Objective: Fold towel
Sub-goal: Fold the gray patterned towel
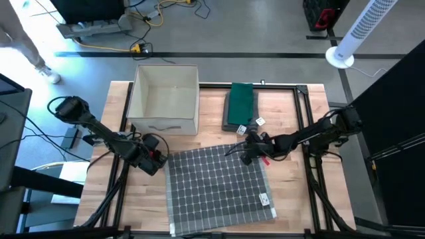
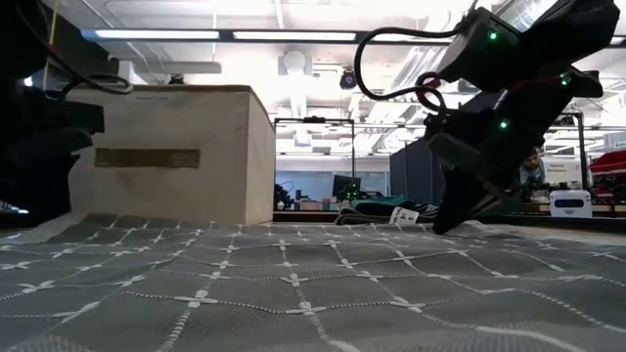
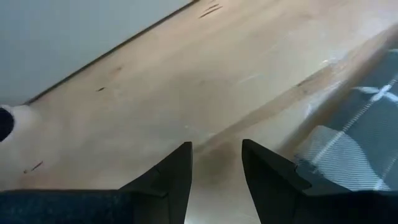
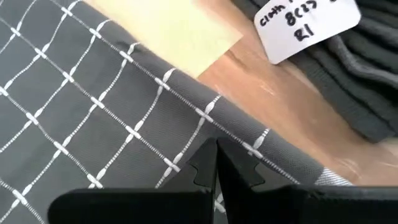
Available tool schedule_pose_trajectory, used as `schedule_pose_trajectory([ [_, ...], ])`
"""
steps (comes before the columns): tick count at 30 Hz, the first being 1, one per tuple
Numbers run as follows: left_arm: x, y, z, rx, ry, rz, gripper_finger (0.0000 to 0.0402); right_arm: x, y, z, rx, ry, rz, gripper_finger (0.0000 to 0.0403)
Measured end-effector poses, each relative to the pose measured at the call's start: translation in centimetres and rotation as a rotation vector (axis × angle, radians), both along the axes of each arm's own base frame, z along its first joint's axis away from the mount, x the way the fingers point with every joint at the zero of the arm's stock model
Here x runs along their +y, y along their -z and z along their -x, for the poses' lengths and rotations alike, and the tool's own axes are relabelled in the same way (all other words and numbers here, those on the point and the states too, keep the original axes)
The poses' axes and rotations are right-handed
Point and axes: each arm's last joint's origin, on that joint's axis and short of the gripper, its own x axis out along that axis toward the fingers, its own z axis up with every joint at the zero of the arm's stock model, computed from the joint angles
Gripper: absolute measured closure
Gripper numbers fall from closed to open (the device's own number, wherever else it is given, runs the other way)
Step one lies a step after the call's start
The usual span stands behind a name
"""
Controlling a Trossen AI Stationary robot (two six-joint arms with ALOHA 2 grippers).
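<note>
The high view looks straight down on the table [image 1: 285, 192], taking in the whole towel [image 1: 216, 189]. The low view sits at the towel's near edge, level with its surface, facing the box [image 2: 176, 156]; both views share the box. Each wrist view looks closely down at a far corner of the towel [image 4: 93, 124], the left one mostly at bare wood.

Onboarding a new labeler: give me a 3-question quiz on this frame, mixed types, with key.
1. True or false: the grey towel lies spread flat on the table.
2. Which gripper is at the towel's far right corner? A) left B) right
3. Fill in: the left gripper is ___, over bare wood beside the towel.

Key: 1 true. 2 B, the right gripper, shut at the edge. 3 open.
</note>
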Motion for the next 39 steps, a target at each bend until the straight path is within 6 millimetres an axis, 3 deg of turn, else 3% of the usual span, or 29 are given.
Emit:
schedule_pose_trajectory([
  [4,-0.6,-2.0,-0.7,-0.063,0.061,0.051,0.0271,1.0,-2.3,-1.1,-0.053,-0.144,-0.033,0.0403],
  [9,-1.6,-6.3,-1.6,-0.201,0.191,0.115,0.0271,1.9,-7.9,-1.9,-0.137,-0.332,-0.08,0.0403],
  [13,-1.7,-8.7,-1.7,-0.259,0.296,0.132,0.0271,0.9,-12.1,-1.0,-0.005,-0.404,-0.039,0.0403],
  [17,-1.8,-9.4,-1.9,-0.319,0.334,0.14,0.0271,-1.1,-14.4,0.1,0.197,-0.529,-0.067,0.0402],
  [22,-2.4,-9.6,-2.6,-0.38,0.347,0.165,0.0271,-3.9,-13.1,1.3,0.293,-0.668,-0.248,0.0395],
  [27,-3.0,-9.9,-3.1,-0.433,0.424,0.168,0.0271,-5.7,-10.8,2.2,0.361,-0.786,-0.158,0.0346],
  [33,-3.7,-9.9,-2.8,-0.426,0.472,0.169,0.0271,-6.7,-8.5,1.8,0.355,-0.839,0.022,0.026],
  [39,-4.2,-9.7,-2.6,-0.425,0.468,0.195,0.0271,-7.5,-5.7,1.4,0.382,-0.822,0.029,0.0205],
])
